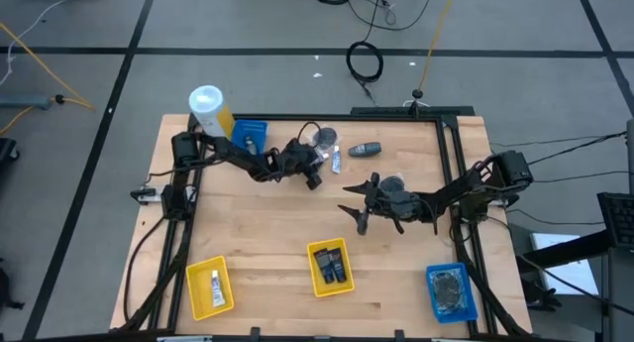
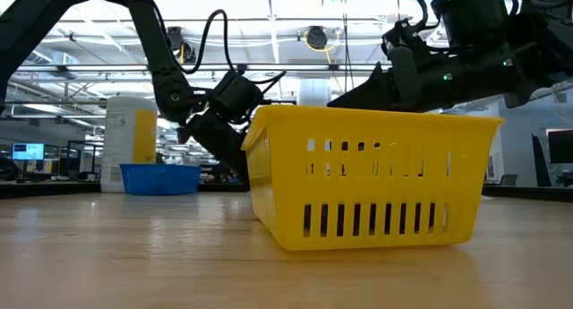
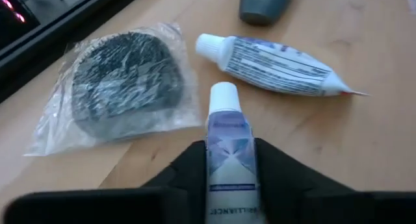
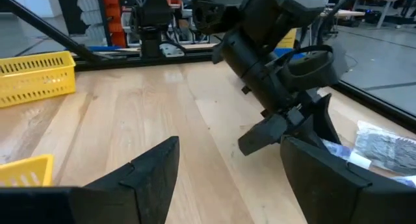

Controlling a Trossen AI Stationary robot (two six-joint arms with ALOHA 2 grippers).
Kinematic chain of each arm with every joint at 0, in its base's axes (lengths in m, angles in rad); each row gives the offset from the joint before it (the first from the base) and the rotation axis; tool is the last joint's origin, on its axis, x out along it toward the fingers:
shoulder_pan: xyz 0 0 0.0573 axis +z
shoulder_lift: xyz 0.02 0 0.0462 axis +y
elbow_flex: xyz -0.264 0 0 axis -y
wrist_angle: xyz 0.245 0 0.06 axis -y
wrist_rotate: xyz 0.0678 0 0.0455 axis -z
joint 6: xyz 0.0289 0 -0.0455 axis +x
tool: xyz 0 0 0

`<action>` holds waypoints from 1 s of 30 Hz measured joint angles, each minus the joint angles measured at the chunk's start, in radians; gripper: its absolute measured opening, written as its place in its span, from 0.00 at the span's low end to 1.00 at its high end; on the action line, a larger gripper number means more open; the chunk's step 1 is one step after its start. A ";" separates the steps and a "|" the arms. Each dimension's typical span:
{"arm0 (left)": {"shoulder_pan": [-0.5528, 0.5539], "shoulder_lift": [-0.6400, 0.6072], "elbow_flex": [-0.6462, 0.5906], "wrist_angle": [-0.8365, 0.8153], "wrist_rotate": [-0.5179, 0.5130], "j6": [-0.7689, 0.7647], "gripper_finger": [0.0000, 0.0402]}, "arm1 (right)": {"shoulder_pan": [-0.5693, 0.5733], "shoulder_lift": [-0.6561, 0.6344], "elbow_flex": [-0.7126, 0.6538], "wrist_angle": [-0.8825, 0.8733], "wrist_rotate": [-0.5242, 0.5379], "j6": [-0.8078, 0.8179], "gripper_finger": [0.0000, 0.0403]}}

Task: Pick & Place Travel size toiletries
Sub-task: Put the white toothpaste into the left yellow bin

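A white tube with a blue label [image 3: 227,143] lies on the wood at the table's far middle, with my left gripper [image 3: 229,152] shut on it. Beside it lie a second white tube [image 3: 279,65], a grey clear-wrapped packet [image 3: 123,81] and a dark bottle [image 3: 263,3]. In the high view these toiletries [image 1: 337,156] sit just beyond my left gripper [image 1: 315,173]. My right gripper [image 1: 349,200] hovers open right of centre, nothing between its fingers [image 4: 156,172]. Another packet [image 1: 393,183] lies by the right arm. My left gripper pinches the tube's body [image 3: 229,178] between its two fingers, behind the white cap [image 3: 224,94]. The fingers lie along the tube and come slanting down from the table's left. The tube's cap end points away from the gripper, low over the wood; whether it is lifted I cannot tell.
A yellow tray [image 1: 210,287] with a tube stands near left, and a yellow tray [image 1: 330,266] with dark bottles near centre. A blue tray [image 1: 451,290] with a packet is near right. A blue tray [image 1: 250,136] and a white-and-yellow canister [image 1: 208,109] stand far left.
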 joint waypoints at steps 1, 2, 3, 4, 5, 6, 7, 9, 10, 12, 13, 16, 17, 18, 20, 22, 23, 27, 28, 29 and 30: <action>-0.007 0.000 0.000 -0.005 -0.002 0.011 0.23 | 0.000 0.000 0.000 -0.002 0.000 0.000 0.64; -0.013 -0.005 0.000 -0.015 -0.005 0.021 0.19 | 0.000 0.000 0.000 -0.006 0.000 0.000 0.64; -0.020 -0.015 0.000 -0.037 -0.005 0.025 0.15 | 0.000 0.000 0.000 -0.009 0.000 -0.001 0.64; -0.029 -0.025 0.000 -0.059 -0.010 0.032 0.11 | 0.000 0.000 0.000 -0.013 0.000 -0.005 0.64; -0.040 -0.038 0.000 -0.085 -0.020 0.038 0.08 | 0.000 0.000 0.000 -0.021 0.000 -0.008 0.64; -0.052 -0.058 0.000 -0.126 -0.029 0.041 0.06 | 0.000 0.000 0.000 -0.033 0.000 -0.008 0.64; -0.066 -0.083 0.000 -0.168 -0.039 0.043 0.04 | 0.000 0.000 0.000 -0.048 0.000 -0.010 0.64; -0.097 -0.138 -0.002 -0.264 -0.057 0.044 0.02 | 0.000 0.000 0.000 -0.086 -0.001 -0.013 0.64; -0.114 -0.167 -0.003 -0.317 -0.065 0.039 0.03 | 0.000 0.000 -0.001 -0.099 -0.002 -0.020 0.64; -0.151 -0.238 -0.004 -0.410 -0.065 0.031 0.05 | 0.000 0.000 -0.001 -0.108 -0.001 -0.031 0.64; -0.172 -0.277 -0.002 -0.455 -0.065 0.021 0.08 | 0.000 0.000 -0.001 -0.110 -0.002 -0.037 0.64; -0.241 -0.386 -0.001 -0.623 -0.064 -0.044 0.15 | -0.002 0.000 -0.001 -0.092 -0.001 -0.078 0.64; -0.265 -0.417 -0.002 -0.675 -0.059 -0.077 0.16 | -0.002 0.000 -0.001 -0.077 -0.001 -0.094 0.64; -0.289 -0.449 -0.003 -0.721 -0.050 -0.109 0.17 | -0.004 0.000 -0.001 -0.061 -0.001 -0.112 0.64; -0.339 -0.515 -0.002 -0.792 -0.020 -0.179 0.19 | -0.007 0.000 -0.001 -0.030 -0.004 -0.139 0.64; -0.386 -0.572 -0.001 -0.864 0.013 -0.255 0.18 | -0.013 0.000 -0.001 0.002 -0.028 -0.160 0.64; -0.410 -0.593 -0.001 -0.898 0.030 -0.299 0.18 | -0.018 0.000 -0.001 0.018 -0.046 -0.165 0.64; -0.510 -0.676 -0.002 -1.006 0.123 -0.482 0.15 | -0.045 0.000 -0.001 0.074 -0.117 -0.166 0.64; -0.535 -0.688 -0.002 -1.032 0.149 -0.528 0.14 | -0.053 0.000 -0.001 0.084 -0.130 -0.166 0.64; -0.560 -0.696 -0.002 -1.048 0.173 -0.574 0.12 | -0.061 0.000 -0.001 0.092 -0.132 -0.166 0.64; -0.585 -0.701 -0.002 -1.059 0.186 -0.614 0.11 | -0.068 0.000 -0.001 0.101 -0.133 -0.168 0.64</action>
